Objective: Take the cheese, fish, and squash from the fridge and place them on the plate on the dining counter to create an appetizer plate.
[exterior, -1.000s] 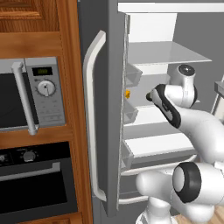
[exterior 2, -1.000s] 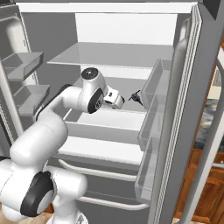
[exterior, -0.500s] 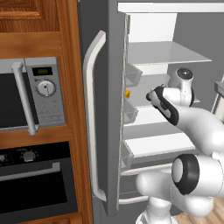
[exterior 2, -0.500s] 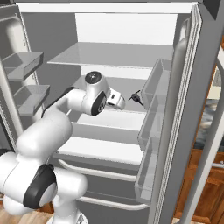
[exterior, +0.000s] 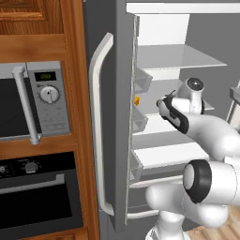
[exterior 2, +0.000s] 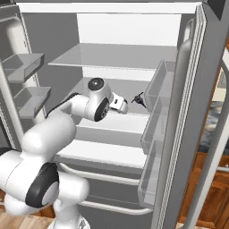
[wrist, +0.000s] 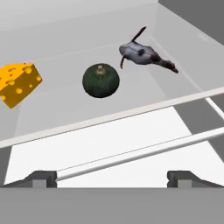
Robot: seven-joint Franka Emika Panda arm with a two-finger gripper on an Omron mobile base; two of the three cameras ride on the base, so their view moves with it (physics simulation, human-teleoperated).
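Note:
The fridge stands with its doors open. On a middle shelf lie the yellow-orange cheese at the left, the dark green squash in the middle and the grey fish at the right, all apart from one another. My gripper is open and empty, short of the shelf's front edge and pointing at the squash. From the right base the hand sits just left of the fish. From the left base the cheese peeks out beside the door edge, left of the hand.
Clear door bins line the right door close to the hand, and more bins hang on the left door. A white shelf lies under the gripper. A steel microwave and an oven sit in the wooden wall left of the fridge.
The arm has shifted slightly, the wrist sinking a little in front of the middle shelf. The jaws stay wide open and the three foods have not moved.

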